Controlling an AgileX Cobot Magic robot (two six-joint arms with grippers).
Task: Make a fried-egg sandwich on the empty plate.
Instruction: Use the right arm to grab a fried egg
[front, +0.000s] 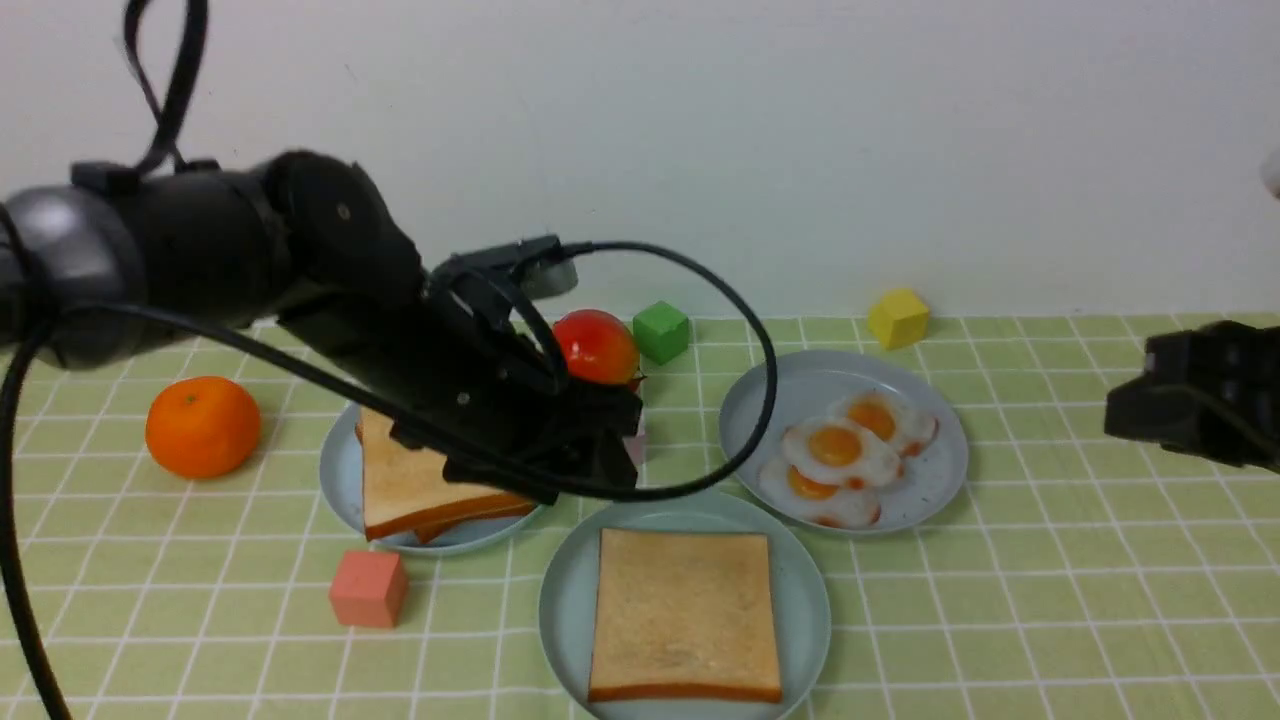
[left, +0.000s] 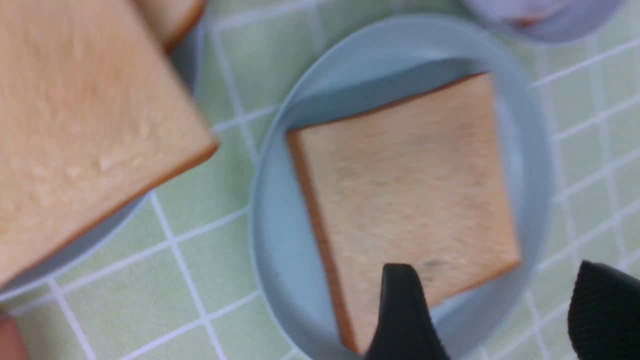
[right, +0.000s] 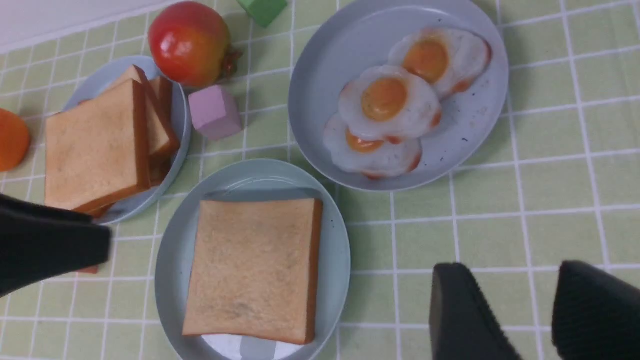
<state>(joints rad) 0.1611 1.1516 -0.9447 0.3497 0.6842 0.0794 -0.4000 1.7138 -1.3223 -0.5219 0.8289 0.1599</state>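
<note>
Green checked cloth covers the table under a white wall. Leftmost sits an orange (front: 203, 426), then a greyish plate (front: 335, 470) of spare bread slices (front: 410, 480). The left gripper (left: 495, 280) hangs above its near side, jaws spread with nothing between them. Centre front, the pale green plate (front: 568, 610) holds one toast slice (front: 685, 614) lying flat, so the sandwich is only a base so far. Right of it, three fried eggs (front: 835, 447) overlap on another plate (front: 760, 400). Beyond them the right gripper (right: 515, 280) moves, jaws apart and empty. The eggs look light, thin and glossy, probably slippery. I would pinch the top one at its white rim, clear of the domed yolk.
</note>
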